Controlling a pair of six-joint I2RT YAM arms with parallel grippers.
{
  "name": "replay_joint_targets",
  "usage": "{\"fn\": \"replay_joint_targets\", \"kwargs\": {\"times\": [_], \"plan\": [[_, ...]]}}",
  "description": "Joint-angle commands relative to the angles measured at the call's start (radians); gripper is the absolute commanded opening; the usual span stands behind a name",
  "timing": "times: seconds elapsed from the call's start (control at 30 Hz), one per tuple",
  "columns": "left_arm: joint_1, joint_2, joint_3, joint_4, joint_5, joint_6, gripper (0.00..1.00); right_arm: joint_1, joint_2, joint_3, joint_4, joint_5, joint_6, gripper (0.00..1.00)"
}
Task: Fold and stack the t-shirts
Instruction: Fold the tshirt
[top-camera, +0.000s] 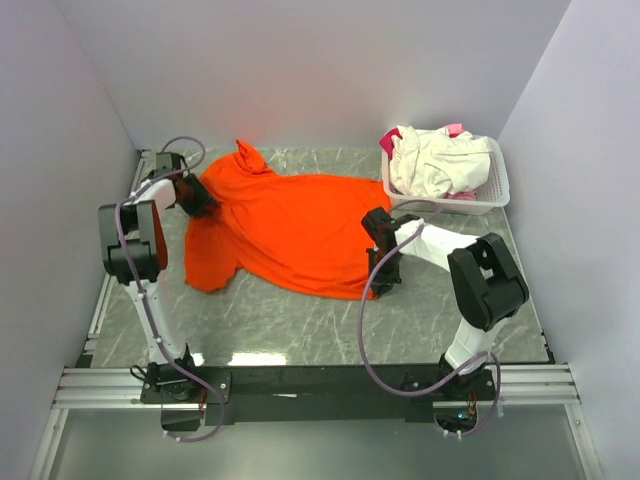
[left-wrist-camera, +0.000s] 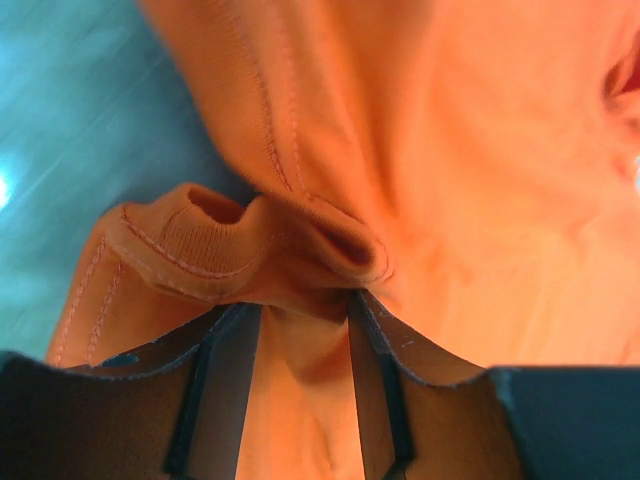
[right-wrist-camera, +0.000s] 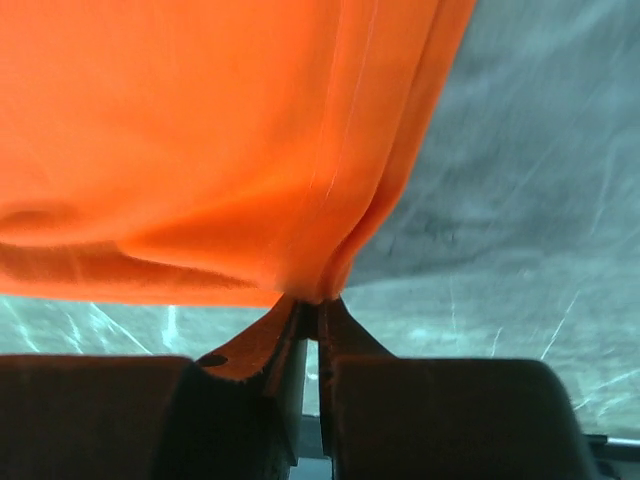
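Nearest us, our right pincer (top-camera: 378, 225) pinches the hem of the orange t-shirt (top-camera: 290, 225); the left pincer (top-camera: 196, 200) grips its collar, we think. It sprawls over the counter (top-camera: 300, 320) centre. At the far right corner, the basket (top-camera: 497, 185) holds cream-white and pink t-shirts (top-camera: 430, 165).

spread t-shirt (top-camera: 290, 225): flat on bench (top-camera: 300, 320) | basket (top-camera: 497, 195): behind-right of spread t-shirt, heaped t-shirts (top-camera: 435, 165) in it | left pincer (top-camera: 203, 204): at its left edge, cloth between | right pincer (top-camera: 376, 224): at its right edge, hem between
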Motion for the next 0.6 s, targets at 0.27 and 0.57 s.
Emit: {"fn": "replay_joint_targets", "kwargs": {"times": [0.27,0.57], "plan": [[-0.076,0.254,0.451,-0.062,0.030,0.033,0.49,-0.091,0.089,0.215,-0.042,0.040,-0.059,0.08],[-0.087,-0.069,0.211,0.030,0.057,0.085,0.63,-0.123,0.116,0.230,-0.015,-0.009,-0.084,0.05]]}}
